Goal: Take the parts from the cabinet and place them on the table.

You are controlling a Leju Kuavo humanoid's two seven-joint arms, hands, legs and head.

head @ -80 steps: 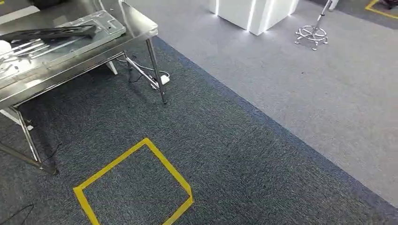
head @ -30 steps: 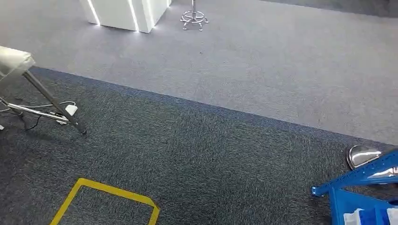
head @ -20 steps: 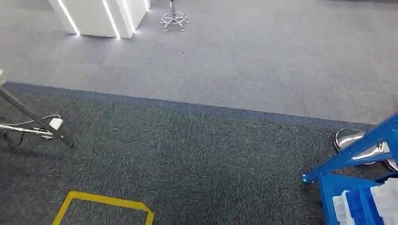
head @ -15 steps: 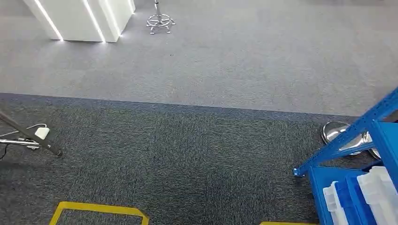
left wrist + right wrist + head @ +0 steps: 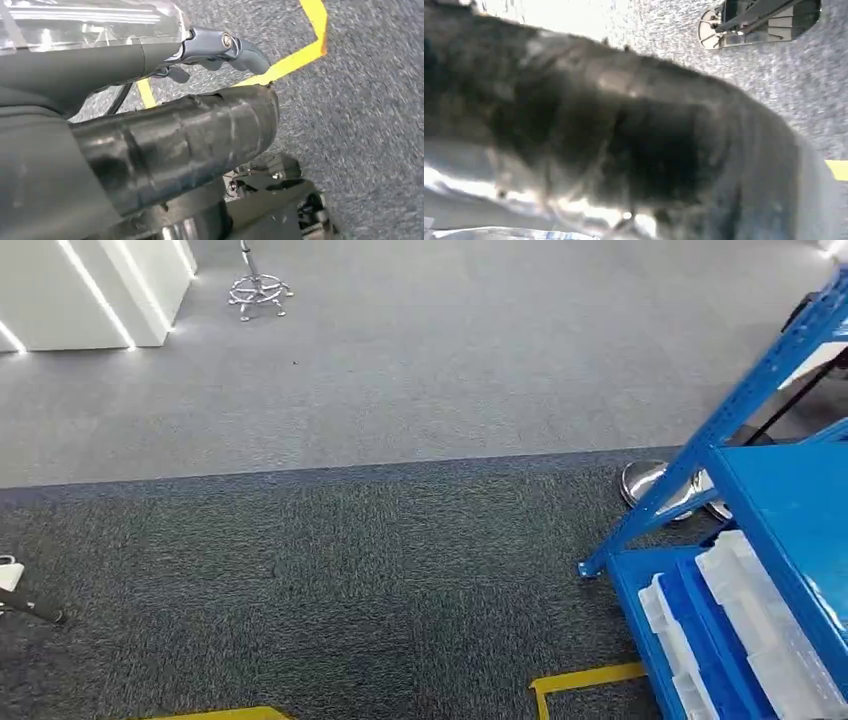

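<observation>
At right, the blue cabinet [image 5: 770,500] stands apart; left fingers [image 5: 220,47] empty, right's state unclear.

The left robot hand [image 5: 220,47] has a grey jointed thumb with a bright round screw head, beside darker fingers [image 5: 175,74]. Behind it lie a dark ribbed cover, a clear glossy plate and a thin black cable. The right wrist view is blurred: dark grey casing.

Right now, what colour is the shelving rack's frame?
Blue; the rack shows best in the head view.
</observation>
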